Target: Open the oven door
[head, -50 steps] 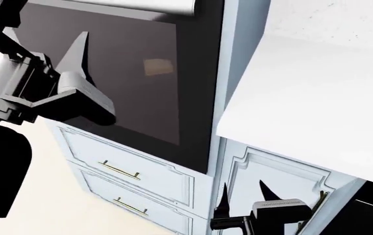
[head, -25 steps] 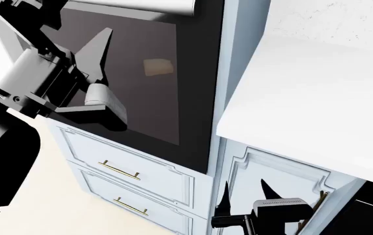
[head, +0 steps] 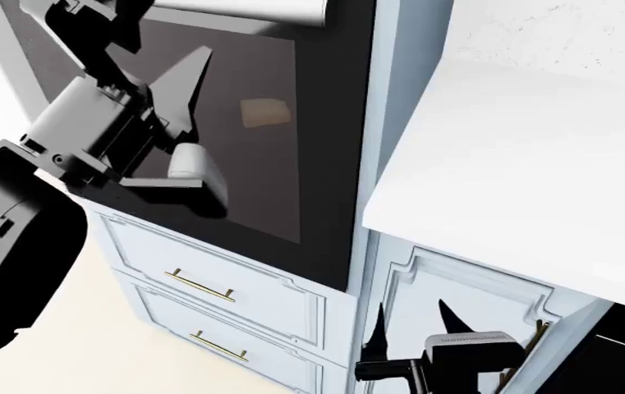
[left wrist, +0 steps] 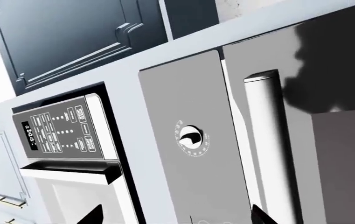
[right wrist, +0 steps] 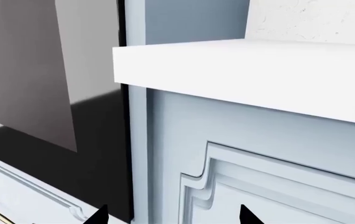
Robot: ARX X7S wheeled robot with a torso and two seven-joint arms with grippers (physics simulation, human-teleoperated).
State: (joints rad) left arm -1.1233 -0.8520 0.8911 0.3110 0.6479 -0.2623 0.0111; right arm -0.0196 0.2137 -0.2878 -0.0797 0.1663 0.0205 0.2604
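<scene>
Silver handle (head: 241, 10) runs just above the left tool (head: 186, 123), which hangs spread wide and empty before the shut oven door (head: 268, 156), touching nothing. Nothing is done yet: reaching, gripping and pulling all remain. Right tool (head: 411, 328), low beside the drawers (head: 236, 287), is also unclenched.

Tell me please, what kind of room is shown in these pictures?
Most likely a kitchen, rendered in a simulator. A built-in oven door of dark glass with a silver bar handle sits above pale blue drawers, beside a white countertop; a keypad appliance looks like a microwave.
</scene>
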